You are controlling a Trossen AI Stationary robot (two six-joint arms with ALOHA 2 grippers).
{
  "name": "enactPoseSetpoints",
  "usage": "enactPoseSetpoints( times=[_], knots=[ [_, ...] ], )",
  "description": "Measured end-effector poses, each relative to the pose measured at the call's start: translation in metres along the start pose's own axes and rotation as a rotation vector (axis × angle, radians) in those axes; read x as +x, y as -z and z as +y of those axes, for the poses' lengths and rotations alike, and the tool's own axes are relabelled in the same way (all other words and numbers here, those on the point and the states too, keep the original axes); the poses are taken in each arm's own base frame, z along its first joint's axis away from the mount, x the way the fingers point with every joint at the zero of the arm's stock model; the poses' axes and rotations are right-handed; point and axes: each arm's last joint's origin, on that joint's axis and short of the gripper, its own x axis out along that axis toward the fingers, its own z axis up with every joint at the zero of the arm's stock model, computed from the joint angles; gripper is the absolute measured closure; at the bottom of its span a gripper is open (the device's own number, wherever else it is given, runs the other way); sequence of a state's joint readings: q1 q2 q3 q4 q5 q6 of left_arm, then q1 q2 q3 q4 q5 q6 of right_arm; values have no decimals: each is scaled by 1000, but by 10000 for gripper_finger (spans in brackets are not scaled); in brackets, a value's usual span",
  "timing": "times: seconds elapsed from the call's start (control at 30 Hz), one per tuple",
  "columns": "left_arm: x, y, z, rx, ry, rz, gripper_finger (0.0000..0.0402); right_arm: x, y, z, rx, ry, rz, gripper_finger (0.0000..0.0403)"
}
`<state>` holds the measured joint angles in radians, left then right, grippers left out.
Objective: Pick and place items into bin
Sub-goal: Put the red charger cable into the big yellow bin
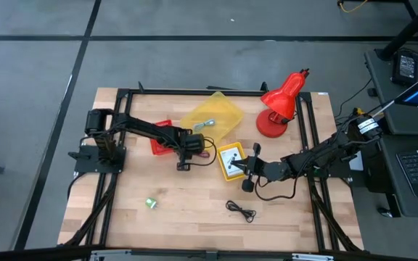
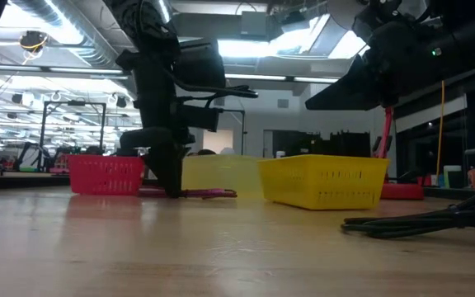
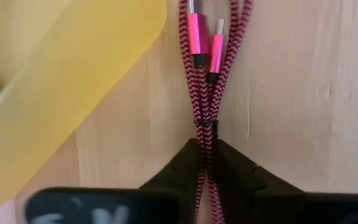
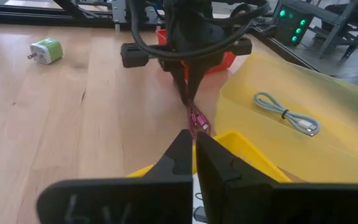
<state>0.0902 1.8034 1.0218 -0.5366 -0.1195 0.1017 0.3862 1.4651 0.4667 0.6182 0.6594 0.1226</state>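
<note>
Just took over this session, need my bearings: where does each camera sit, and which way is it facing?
High: overhead, straight down; both arms, red lamp.
Low: tabletop height, level across; yellow basket, arms coming from above.
Left wrist: behind the left gripper, pinching the pink braided cable.
Right wrist: behind the shut right gripper, facing the left arm.
Shared: both wrist views show that cable.

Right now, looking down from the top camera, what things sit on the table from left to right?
Green charger → red basket → small yellow basket → red lamp.
</note>
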Motion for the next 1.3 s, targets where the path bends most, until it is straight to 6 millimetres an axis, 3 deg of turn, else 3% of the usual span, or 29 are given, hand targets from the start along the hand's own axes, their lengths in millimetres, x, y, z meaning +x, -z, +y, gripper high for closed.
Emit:
enactPoseSetpoints(
  times=[0.1, 0.47, 0.83, 1.07, 1.3],
  knots=[
    [0, 0, 0, 16, 11, 1, 389, 0, 0, 0, 0, 0, 0, 398],
    [-8, -1, -11, 123, 24, -9, 394, 0, 0, 0, -2, 1, 2, 398],
    [-63, -9, -10, 188, 114, -235, 398, 0, 1, 0, -6, 2, 9, 398],
    [-101, -5, -8, 336, 175, -433, 398, 0, 2, 0, -13, 3, 16, 398],
    [-111, 15, -8, 356, 156, -645, 398, 0, 2, 0, -15, 3, 19, 398]
  ],
)
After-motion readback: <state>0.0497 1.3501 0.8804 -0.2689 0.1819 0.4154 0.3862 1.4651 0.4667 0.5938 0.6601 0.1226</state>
